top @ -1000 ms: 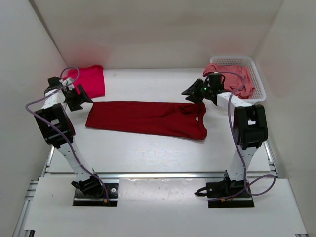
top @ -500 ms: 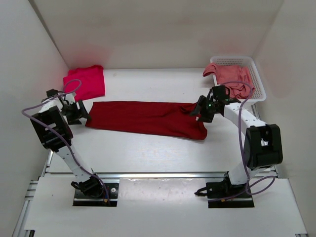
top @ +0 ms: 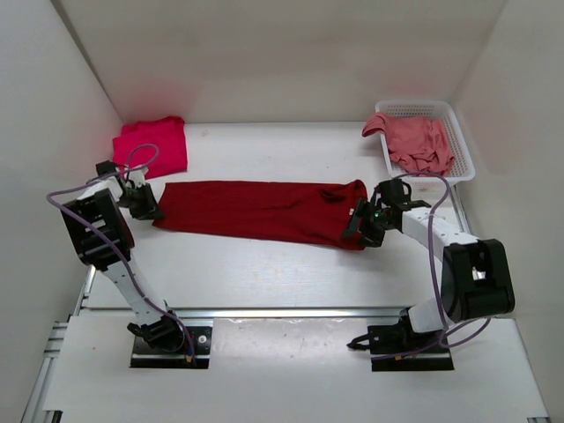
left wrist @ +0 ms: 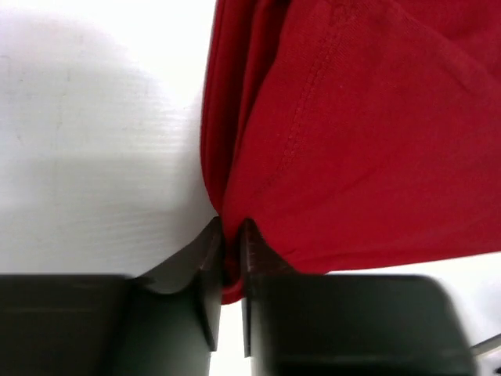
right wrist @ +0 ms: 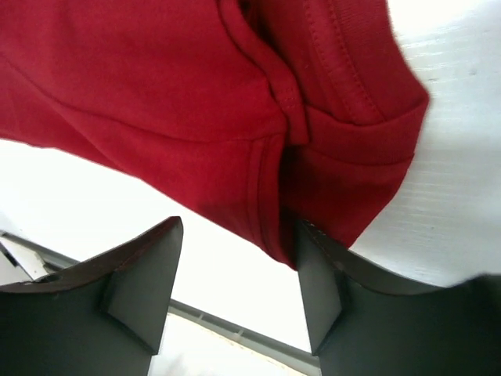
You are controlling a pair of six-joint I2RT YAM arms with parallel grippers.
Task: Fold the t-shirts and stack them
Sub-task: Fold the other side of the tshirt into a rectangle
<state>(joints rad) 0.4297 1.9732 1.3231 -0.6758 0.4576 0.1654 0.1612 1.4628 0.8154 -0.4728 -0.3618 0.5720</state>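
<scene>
A dark crimson t-shirt (top: 260, 211) lies folded in a long strip across the table's middle. My left gripper (top: 148, 210) is at its left end, and the left wrist view shows that gripper (left wrist: 231, 227) shut on the crimson cloth's (left wrist: 360, 141) edge. My right gripper (top: 357, 231) stands open at the strip's near right corner; in the right wrist view a corner of the shirt (right wrist: 156, 86) lies between the spread jaws (right wrist: 239, 227), close to the right finger (right wrist: 321, 290). A bright pinkish-red t-shirt (top: 152, 145) lies folded at the back left. A salmon pink t-shirt (top: 421, 144) is bunched in the basket.
The white mesh basket (top: 414, 105) stands at the back right by the wall. White walls close in the table on the left, back and right. A metal rail (top: 282, 310) runs along the table's near edge in front of the arm bases.
The left gripper has come down to the crimson shirt's left end and shut on its edge. The right arm has swung from the crimson shirt's back right corner to its near right corner, jaws opening wider.
</scene>
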